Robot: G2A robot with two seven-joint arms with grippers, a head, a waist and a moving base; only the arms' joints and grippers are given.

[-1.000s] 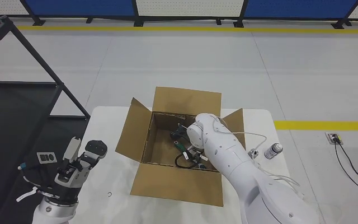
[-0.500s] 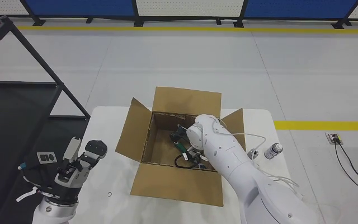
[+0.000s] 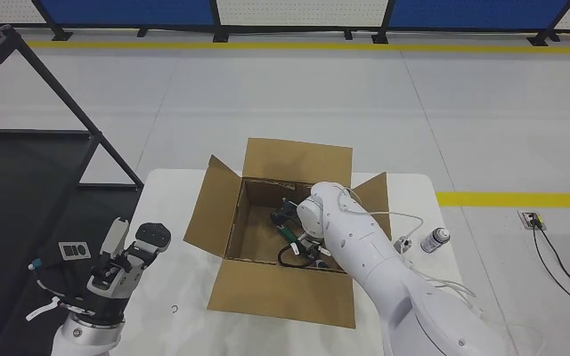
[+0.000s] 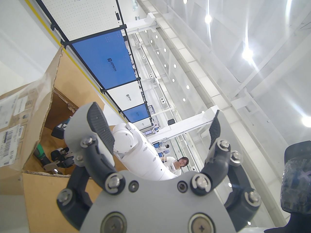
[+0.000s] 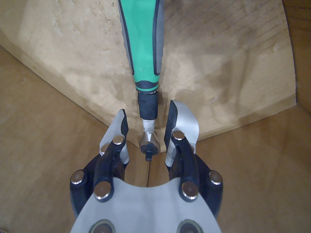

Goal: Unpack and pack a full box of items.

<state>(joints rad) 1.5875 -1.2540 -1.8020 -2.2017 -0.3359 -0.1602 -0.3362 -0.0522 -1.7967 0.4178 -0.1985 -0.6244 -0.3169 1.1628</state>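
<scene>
- The left gripper (image 4: 155,122) is held over the left end of the table (image 3: 178,214), well apart from the box. It points up toward the ceiling, its fingers are spread wide, and it holds nothing.
- The cardboard box (image 3: 285,298) stands at the table's middle with all its flaps folded out.
- A few dark items (image 3: 283,214) lie on the box floor toward the far wall.
- The right arm reaches down into the box. The right gripper (image 5: 147,120) is low over the floor, beside a corner of the box.
- A green-handled ratchet (image 5: 143,37) lies flat on the box floor. Its thin neck runs between the right gripper's fingers (image 5: 171,115). The fingers stand apart on either side and do not yet press on it.
- A small can (image 3: 435,238) stands on the table to the right of the box, well apart from it.
- Progress: unpacking looks to be at an early stage.
  - The can is perhaps one thing already taken out.
  - The ratchet and the dark items are still inside the box.
  - Emptying the box is left to do, and then the whole of the repacking.
- Change: very little.
  - Against a second ago, the right arm has kept its place within the box.
  - Against half a second ago, I see no shift.
  - The left arm, the box and the can sit in the same places throughout.
</scene>
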